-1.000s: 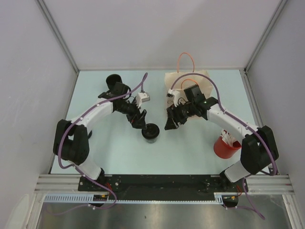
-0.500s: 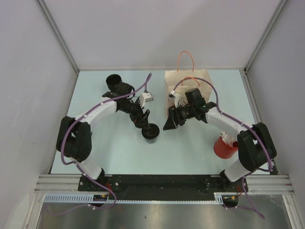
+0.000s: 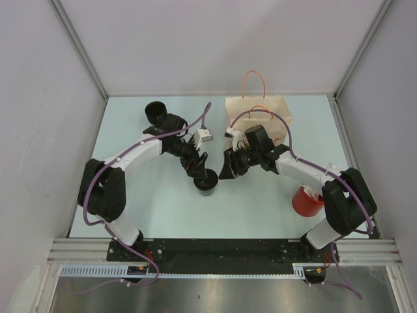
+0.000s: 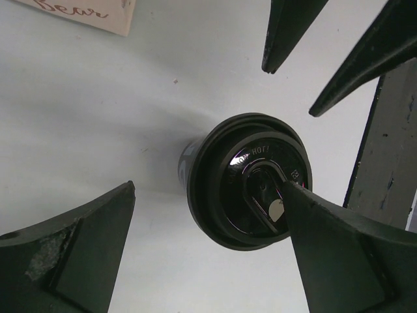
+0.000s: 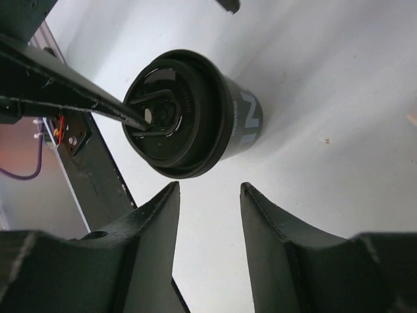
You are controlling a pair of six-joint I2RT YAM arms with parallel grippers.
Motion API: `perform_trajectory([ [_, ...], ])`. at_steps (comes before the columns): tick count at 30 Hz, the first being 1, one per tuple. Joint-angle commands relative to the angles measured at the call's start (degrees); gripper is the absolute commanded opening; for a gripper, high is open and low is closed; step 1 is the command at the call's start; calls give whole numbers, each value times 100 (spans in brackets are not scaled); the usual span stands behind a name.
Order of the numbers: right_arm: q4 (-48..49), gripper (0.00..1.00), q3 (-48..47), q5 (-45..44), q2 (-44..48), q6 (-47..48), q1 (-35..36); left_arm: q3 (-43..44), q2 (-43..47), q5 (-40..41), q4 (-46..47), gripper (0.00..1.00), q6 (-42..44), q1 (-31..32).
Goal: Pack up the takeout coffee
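Note:
A black takeout coffee cup [image 3: 206,183] with a black lid stands upright on the table in front of the tan paper bag [image 3: 257,116]. My left gripper [image 3: 199,169] hovers just above and behind the cup, open and empty. In the left wrist view the lid [image 4: 251,182] lies between my fingers, with the right fingertip [image 4: 339,248] overlapping its rim. My right gripper [image 3: 227,171] is open and empty just right of the cup, its jaws a narrow gap apart. In the right wrist view the cup [image 5: 189,120] lies ahead of my right gripper [image 5: 208,187].
A red cup [image 3: 306,201] with white items stands at the right near my right arm's base. A second black cup [image 3: 155,112] stands at the back left. The bag's orange handles [image 3: 254,81] stand up at the back. Walls enclose the table.
My left gripper has moved right and forward over the cup's lid. My right gripper has moved left, closer to the cup. The cup has not moved.

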State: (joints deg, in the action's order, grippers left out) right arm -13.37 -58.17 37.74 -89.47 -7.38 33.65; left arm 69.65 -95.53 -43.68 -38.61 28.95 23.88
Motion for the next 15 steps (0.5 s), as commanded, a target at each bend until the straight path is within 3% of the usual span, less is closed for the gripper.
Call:
perform_trajectory([
  [1,396,46,8,-293,-26,-185,-16,-74,-27,26,90,99,58,47],
  [15,502,43,-45,-451,-281,-220,186,-197,-159,158,178,99,76,64],
])
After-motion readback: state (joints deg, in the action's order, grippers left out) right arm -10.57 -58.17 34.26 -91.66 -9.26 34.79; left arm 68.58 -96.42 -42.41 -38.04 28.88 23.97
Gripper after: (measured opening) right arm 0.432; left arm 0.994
